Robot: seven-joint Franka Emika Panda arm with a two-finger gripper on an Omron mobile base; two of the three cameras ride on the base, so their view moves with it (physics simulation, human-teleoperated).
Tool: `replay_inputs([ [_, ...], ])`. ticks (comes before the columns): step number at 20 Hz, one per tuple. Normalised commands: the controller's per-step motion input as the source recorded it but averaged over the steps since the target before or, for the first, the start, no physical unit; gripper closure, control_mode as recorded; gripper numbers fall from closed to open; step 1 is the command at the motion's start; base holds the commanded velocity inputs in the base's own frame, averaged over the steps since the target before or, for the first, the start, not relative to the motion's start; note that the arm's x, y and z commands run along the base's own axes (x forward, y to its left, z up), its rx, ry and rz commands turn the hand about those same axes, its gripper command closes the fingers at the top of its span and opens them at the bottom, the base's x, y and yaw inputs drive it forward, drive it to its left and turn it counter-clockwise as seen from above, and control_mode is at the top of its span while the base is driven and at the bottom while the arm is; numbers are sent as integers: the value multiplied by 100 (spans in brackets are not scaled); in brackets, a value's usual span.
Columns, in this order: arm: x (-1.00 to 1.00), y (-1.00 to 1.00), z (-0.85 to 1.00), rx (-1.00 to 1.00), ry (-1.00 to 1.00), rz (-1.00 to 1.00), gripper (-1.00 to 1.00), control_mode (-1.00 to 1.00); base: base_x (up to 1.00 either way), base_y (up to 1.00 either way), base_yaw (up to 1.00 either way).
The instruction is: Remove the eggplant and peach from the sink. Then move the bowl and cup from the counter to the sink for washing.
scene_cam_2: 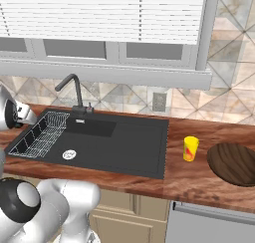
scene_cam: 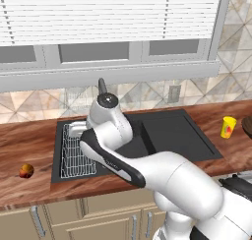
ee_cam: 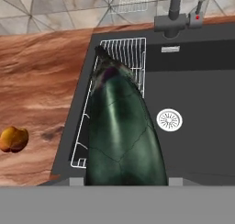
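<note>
The dark green eggplant (ee_cam: 121,131) hangs lengthwise in my gripper (ee_cam: 125,178), which is shut on it above the left side of the black sink (ee_cam: 197,94), over the wire rack (ee_cam: 124,51). My fingertips show on either side of it. The orange-red peach (ee_cam: 13,139) lies on the wooden counter left of the sink (scene_cam: 177,135), also seen as the peach (scene_cam: 26,171) in the left base view. The yellow cup (scene_cam_2: 190,148) stands on the counter right of the sink (scene_cam_2: 124,147). The brown bowl (scene_cam_2: 234,163) sits just beyond the cup.
The dark faucet (scene_cam_2: 72,90) rises at the sink's back edge. The silver drain (ee_cam: 169,120) lies in the basin floor. My white arm (scene_cam: 123,155) reaches across the sink's left half. A wall outlet (scene_cam_2: 159,101) is on the tiled backsplash.
</note>
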Motion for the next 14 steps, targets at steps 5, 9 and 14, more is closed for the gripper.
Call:
replay_inputs([
  [5, 3, 16, 1, 0, 0, 7, 100, -100, 0, 0, 0],
  [9, 1, 14, 0, 0, 0, 8, 100, -100, 0, 0, 0],
  [14, 4, 15, 0, 0, 0, 8, 100, -100, 0, 0, 0],
])
